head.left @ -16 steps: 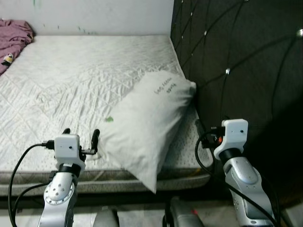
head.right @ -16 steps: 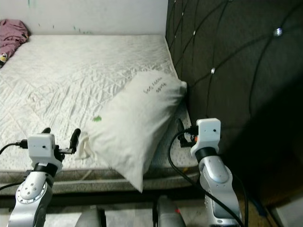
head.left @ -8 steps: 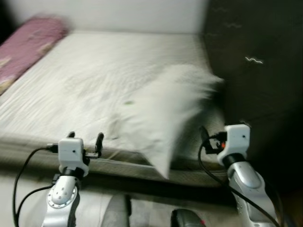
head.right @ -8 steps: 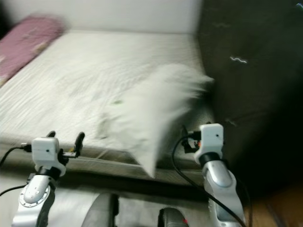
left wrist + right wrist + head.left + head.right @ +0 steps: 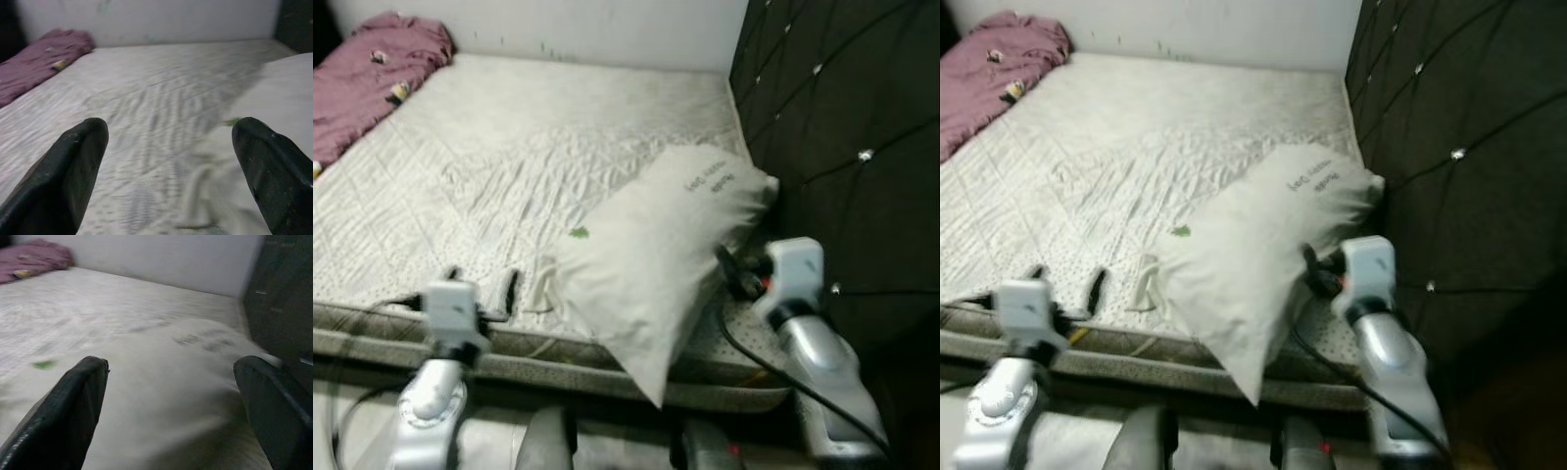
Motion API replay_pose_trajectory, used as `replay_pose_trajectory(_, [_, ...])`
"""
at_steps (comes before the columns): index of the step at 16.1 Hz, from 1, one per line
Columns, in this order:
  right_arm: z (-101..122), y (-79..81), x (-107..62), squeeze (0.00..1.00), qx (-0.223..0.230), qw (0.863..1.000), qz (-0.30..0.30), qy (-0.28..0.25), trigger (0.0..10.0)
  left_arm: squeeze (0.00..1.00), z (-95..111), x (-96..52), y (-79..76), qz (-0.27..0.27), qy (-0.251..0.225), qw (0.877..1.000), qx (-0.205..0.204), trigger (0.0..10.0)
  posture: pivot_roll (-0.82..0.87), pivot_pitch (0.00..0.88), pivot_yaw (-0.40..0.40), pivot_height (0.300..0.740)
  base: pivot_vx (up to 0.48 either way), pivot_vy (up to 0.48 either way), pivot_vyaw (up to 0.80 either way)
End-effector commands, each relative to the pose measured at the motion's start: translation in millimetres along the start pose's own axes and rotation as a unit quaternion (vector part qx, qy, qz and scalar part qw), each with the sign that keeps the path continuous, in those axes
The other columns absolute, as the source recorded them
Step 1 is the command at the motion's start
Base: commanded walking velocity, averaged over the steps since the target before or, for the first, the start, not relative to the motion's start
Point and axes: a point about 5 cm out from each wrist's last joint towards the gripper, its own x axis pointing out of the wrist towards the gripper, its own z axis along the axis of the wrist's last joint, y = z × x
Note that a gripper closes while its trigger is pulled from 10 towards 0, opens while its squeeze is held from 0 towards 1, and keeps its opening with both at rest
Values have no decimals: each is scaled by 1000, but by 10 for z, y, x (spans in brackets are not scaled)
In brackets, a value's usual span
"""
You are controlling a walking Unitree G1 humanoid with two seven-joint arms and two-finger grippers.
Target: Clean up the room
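Lying askew on the mattress [image 5: 558,147], the pillow [image 5: 656,255] overhangs the near edge. The left gripper [image 5: 481,284] and right gripper [image 5: 171,377] flank it, fingers spread apart, empty. A one-sided grab could tip it off.

Both silver arms are raised forward from the bottom of the head views, elbows bent, wrists level. The left tool [image 5: 481,286] sits low on the robot's left with its two black fingers [image 5: 73,166] spread wide and nothing between them. The right tool [image 5: 1310,269] is higher and further forward on the right, a black cable looping under its white wrist block, its fingers [image 5: 73,406] also wide apart and empty.
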Motion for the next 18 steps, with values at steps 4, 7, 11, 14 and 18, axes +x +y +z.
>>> replay_pose_trajectory(4, [-24, -11, 4, 0, -5, 1000, 19, 15, 10000, 0, 22, 31, -8, -1, 6, 1000, -3, 10000, -20, 0, -22, 641, 0, 0, 0])
replay_pose_trajectory(7, [-180, 111, 32, 0, -22, 992, 93, 88, 10000, 0, 8, -73, 64, 7, 19, 1000, 5, 10000, 6, 0, -24, 601, 0, 0, 0])
replay_pose_trajectory(11, [-244, 179, 51, 0, -24, 984, 137, 110, 10000, 0, 7, -249, 91, 14, 31, 999, 10, 10000, 53, 0, -33, 556, 0, 0, 0])
replay_pose_trajectory(14, [-356, 334, 42, 0, -26, 965, 210, 157, 10000, 0, 73, -393, 140, 26, 35, 999, 23, 10000, 92, 18, -38, 541, 0, 0, 0])
replay_pose_trajectory(18, [-464, 421, 142, 0, -24, 949, 237, 209, 10000, 0, 117, -528, 186, 45, 45, 997, 40, 10000, 135, 49, -48, 541, 0, 0, 0])
